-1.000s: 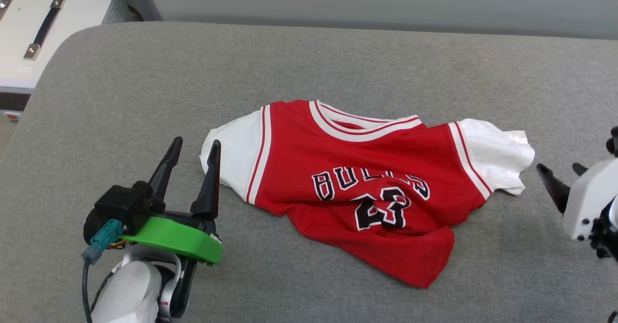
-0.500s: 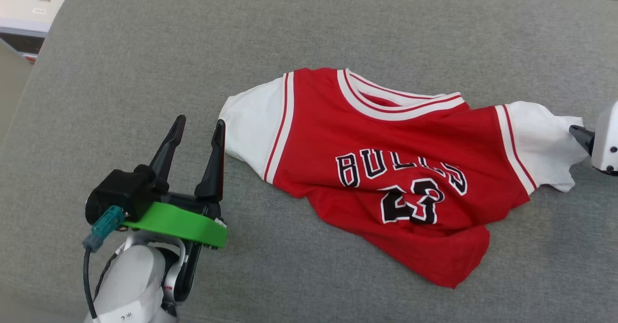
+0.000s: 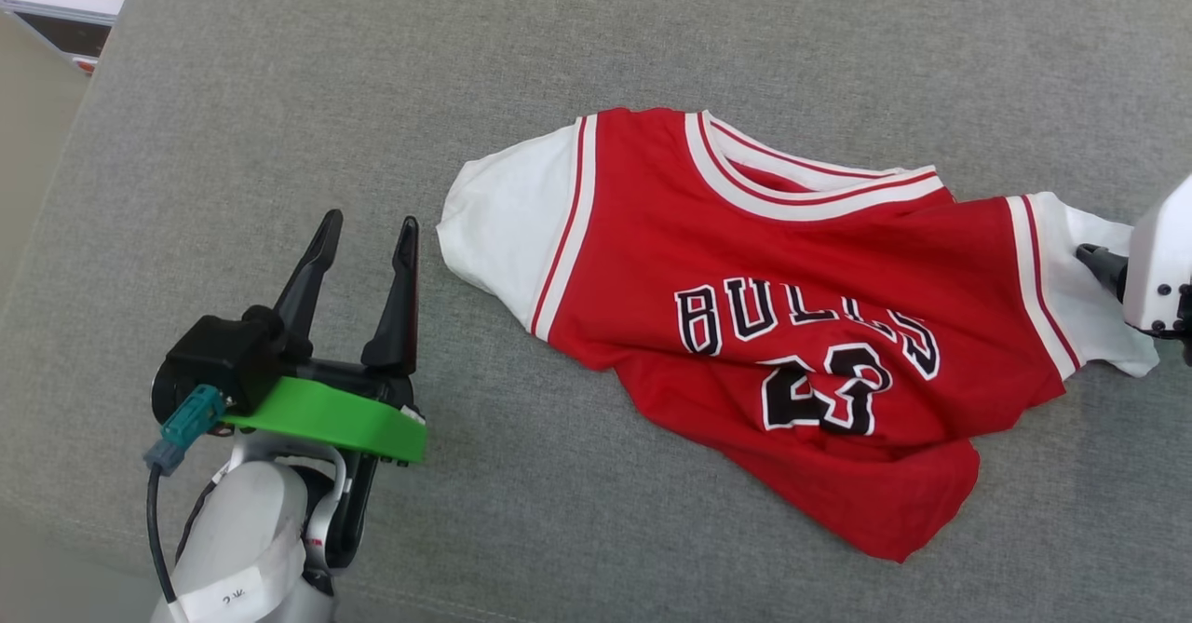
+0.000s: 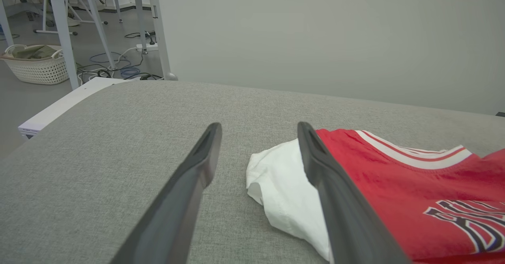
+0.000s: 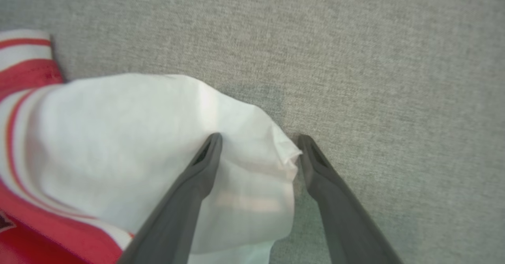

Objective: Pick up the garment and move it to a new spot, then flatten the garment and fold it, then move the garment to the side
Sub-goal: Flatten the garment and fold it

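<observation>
Only the shirt's (image 3: 792,260) sleeve tip (image 5: 244,130) is being straddled by the wide-open right claw (image 5: 259,137), the left claw (image 3: 370,221) likewise wide, so slippage is being risked.

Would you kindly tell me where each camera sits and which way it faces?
Head view: on the head, looking down at the garment on the grey cushion; left fingers lower left.
Left wrist view: on that wrist, looking low across the cushion to a wall; left fingers below.
Right wrist view: on that wrist, looking down; right fingers straddle a sleeve edge.
Shared: all show the garment.
</observation>
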Robot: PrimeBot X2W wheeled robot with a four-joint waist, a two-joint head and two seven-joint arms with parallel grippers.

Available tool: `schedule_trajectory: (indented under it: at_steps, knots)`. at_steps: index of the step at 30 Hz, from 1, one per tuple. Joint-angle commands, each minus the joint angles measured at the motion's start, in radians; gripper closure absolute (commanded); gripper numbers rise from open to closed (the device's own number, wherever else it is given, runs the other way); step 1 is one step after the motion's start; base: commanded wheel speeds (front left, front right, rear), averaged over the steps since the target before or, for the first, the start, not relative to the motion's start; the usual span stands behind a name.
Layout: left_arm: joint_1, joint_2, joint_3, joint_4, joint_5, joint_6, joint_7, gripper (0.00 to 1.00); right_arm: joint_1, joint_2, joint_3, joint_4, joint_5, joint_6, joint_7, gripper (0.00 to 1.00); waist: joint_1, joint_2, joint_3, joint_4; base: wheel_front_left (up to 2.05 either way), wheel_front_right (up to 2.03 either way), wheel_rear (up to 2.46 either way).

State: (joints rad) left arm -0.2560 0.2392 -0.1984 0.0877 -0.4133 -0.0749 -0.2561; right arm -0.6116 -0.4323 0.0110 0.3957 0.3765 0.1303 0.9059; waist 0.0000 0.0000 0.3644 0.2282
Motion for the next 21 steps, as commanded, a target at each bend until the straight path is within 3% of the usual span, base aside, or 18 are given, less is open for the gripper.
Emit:
schedule_trajectory:
  at_steps: [1, 2, 3, 13, 21]
  knots:
    - [-0.017, -0.007, 0.006, 0.003, 0.008, -0.005, -0.006, 0.0, 0.035, 0.018, 0.021, 0.028, 0.02, 0.0, -0.003, 0.54, 0.0, 0.0, -0.003, -0.003, 0.0, 0.0, 0.0]
    - [-0.018, -0.007, 0.009, 0.004, 0.009, -0.006, -0.006, 0.0, 0.04, 0.017, 0.025, 0.031, 0.025, 0.0, -0.008, 0.85, 0.0, 0.0, -0.004, -0.005, 0.0, 0.0, 0.0]
    - [-0.018, -0.007, 0.012, 0.006, 0.011, -0.007, -0.006, 0.0, 0.046, 0.014, 0.03, 0.033, 0.032, 0.0, -0.016, 1.0, 0.0, 0.0, -0.008, -0.008, 0.0, 0.0, 0.0]
    - [-0.016, 0.022, 0.03, 0.046, 0.011, -0.014, 0.0, 0.0, 0.111, -0.036, 0.025, 0.017, 0.07, 0.0, -0.169, 1.0, 0.0, 0.0, -0.068, -0.067, 0.0, 0.0, 0.0]
    - [-0.077, 0.073, 0.015, 0.067, -0.007, -0.03, 0.081, 0.0, 0.188, -0.077, 0.006, -0.047, 0.086, 0.0, -0.214, 1.0, 0.0, 0.0, -0.08, -0.14, 0.0, 0.0, 0.0]
